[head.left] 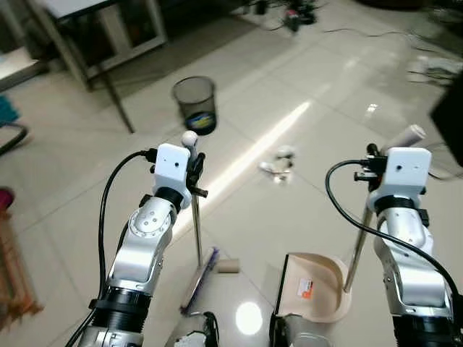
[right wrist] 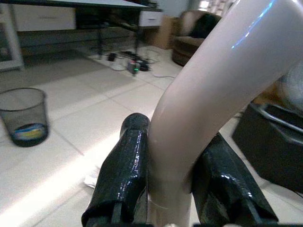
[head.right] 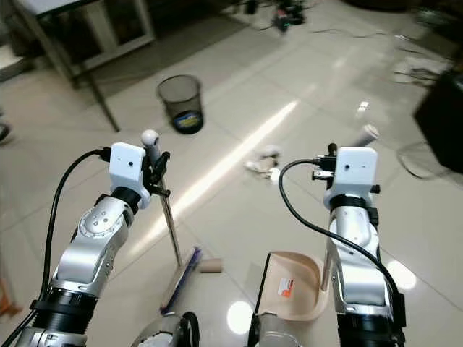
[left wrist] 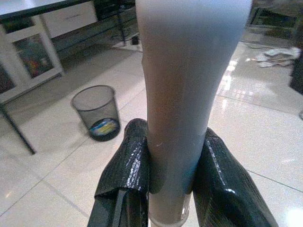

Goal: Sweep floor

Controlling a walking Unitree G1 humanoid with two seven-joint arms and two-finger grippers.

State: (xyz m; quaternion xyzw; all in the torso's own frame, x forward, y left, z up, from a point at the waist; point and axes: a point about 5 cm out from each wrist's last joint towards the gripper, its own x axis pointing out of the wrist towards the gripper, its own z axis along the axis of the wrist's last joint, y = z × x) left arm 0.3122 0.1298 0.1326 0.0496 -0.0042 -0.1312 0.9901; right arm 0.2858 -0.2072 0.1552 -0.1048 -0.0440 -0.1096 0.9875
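Note:
My left gripper (head.left: pixel 194 168) is shut on the white top of the broom handle (left wrist: pixel 182 94); its metal pole runs down to the broom head (head.left: pixel 199 278) on the tiled floor. A small cardboard roll (head.left: pixel 228 266) lies right beside the head. On the right, my other gripper (head.left: pixel 372 168) is shut on the beige handle of the dustpan (right wrist: pixel 208 113), whose beige pan (head.left: pixel 315 285) rests on the floor at my feet, a little right of the broom head. Crumpled white litter (head.left: pixel 278 165) lies on the tiles further ahead, between both arms.
A black mesh wastebasket (head.left: pixel 195 105) stands ahead on the left, near a table leg (head.left: pixel 116 101). Cables and a power strip (head.left: pixel 293 16) lie at the far back. A dark object (head.left: pixel 450 116) sits at the right edge.

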